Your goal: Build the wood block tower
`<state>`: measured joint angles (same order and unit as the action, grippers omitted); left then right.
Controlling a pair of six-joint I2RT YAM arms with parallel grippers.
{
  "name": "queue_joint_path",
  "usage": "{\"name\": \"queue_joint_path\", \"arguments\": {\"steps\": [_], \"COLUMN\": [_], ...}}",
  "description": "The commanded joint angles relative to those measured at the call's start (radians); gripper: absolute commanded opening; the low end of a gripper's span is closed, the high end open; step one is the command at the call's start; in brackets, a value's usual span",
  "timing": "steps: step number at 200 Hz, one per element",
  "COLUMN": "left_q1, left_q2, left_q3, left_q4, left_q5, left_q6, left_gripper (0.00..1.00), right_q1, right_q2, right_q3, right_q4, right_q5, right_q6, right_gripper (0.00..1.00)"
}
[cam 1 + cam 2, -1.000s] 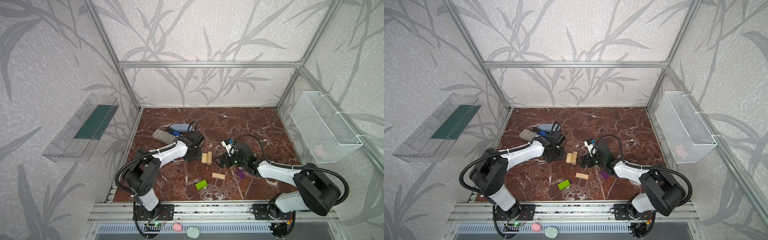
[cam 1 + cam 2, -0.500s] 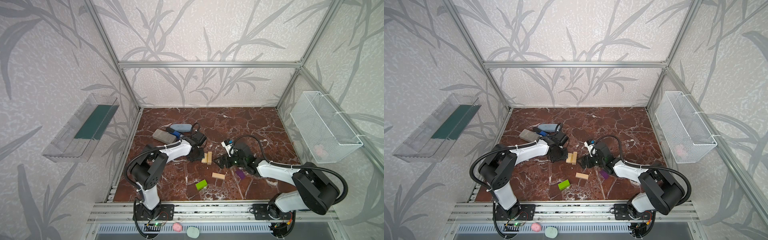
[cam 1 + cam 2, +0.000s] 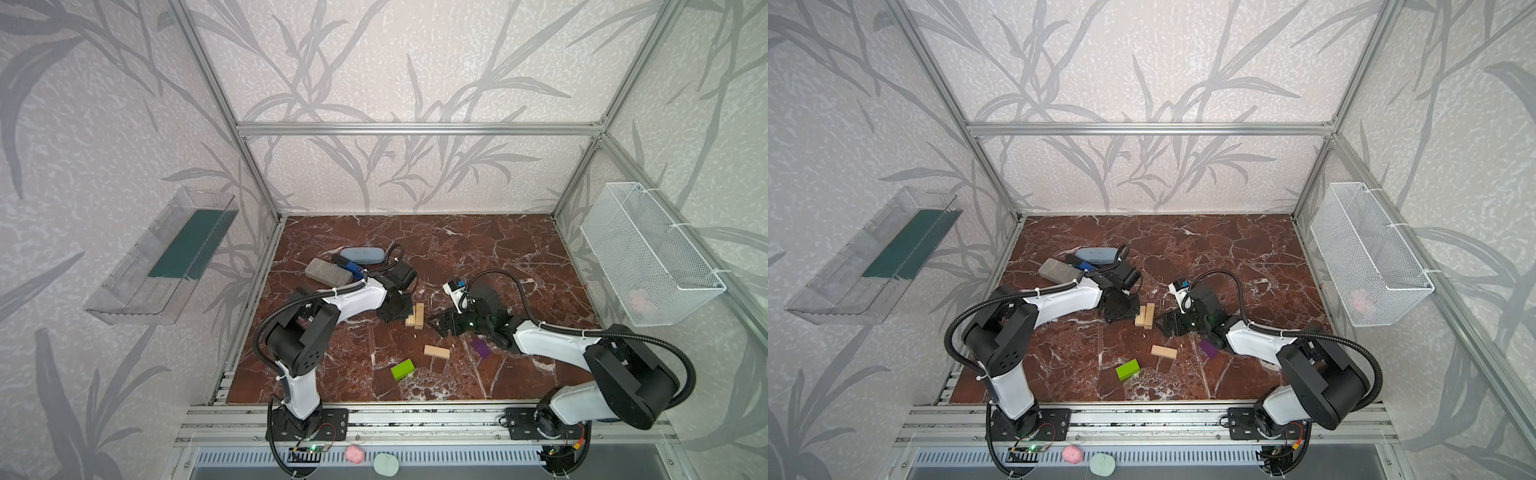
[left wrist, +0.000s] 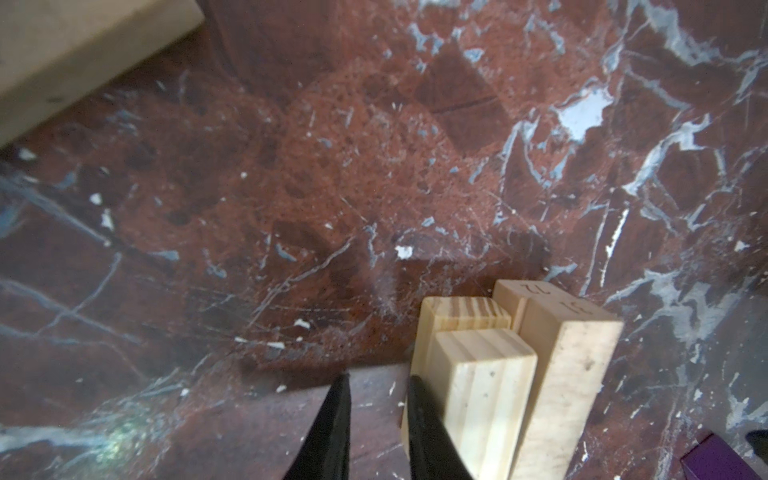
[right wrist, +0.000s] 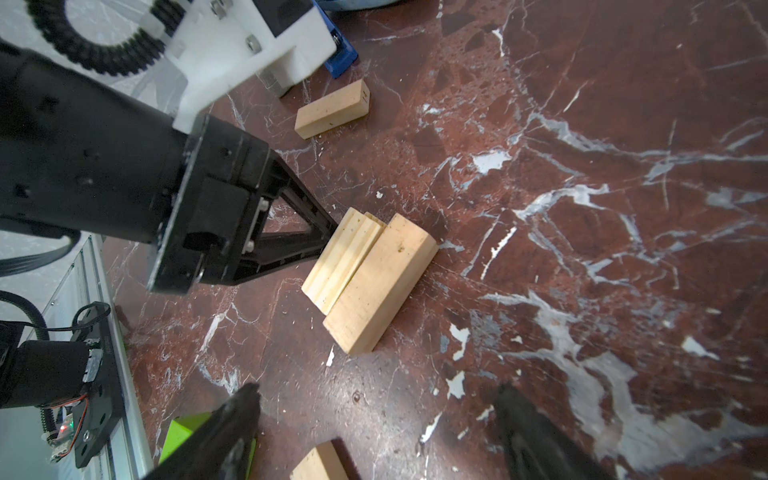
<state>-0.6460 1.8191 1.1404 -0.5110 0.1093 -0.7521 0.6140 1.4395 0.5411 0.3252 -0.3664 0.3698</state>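
Top views both show the marble table (image 3: 478, 249) open toward its 12 and 2 o'clock edges; a wire basket (image 3: 648, 257) at 3 o'clock holds a pink lump (image 3: 638, 297), and a clear tray (image 3: 137, 286) at 9 o'clock holds a dark green slab (image 3: 187, 245). At centre the left gripper (image 5: 330, 232), jaws together on nothing, touches the 9 o'clock side of the wood blocks (image 3: 417, 316), while the right gripper (image 5: 376, 392), jaws wide apart, hovers at their 3 o'clock.

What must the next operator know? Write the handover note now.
Left gripper: jaws shut, empty, tips against the block cluster.
Right gripper: jaws open, empty, hovering near it.
Cluster: three wood blocks side by side.
Loose: wood block, second wood block by the left arm, green block, purple block.
Done: base row gathered.
Left: crossed layers, colours on top.
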Motion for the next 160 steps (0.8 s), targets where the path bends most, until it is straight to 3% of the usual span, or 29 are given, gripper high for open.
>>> {"name": "queue_joint_path", "arguments": {"steps": [1, 160], "left_q1": [-0.003, -0.003], "left_q2": [0.016, 0.049], "left_q3": [0.027, 0.066], "left_q4": [-0.021, -0.051], "left_q5": [-0.009, -0.028], "left_q6": [0.01, 0.026], "left_gripper": [0.24, 0.29], "right_q1": [-0.005, -0.006], "right_q2": [-0.018, -0.024], "right_q3": [0.017, 0.016], "right_q4": [-0.009, -0.013], "right_q5": [0.009, 0.015], "right_q6": [-0.011, -0.012], "right_gripper": [0.88, 0.88]}}
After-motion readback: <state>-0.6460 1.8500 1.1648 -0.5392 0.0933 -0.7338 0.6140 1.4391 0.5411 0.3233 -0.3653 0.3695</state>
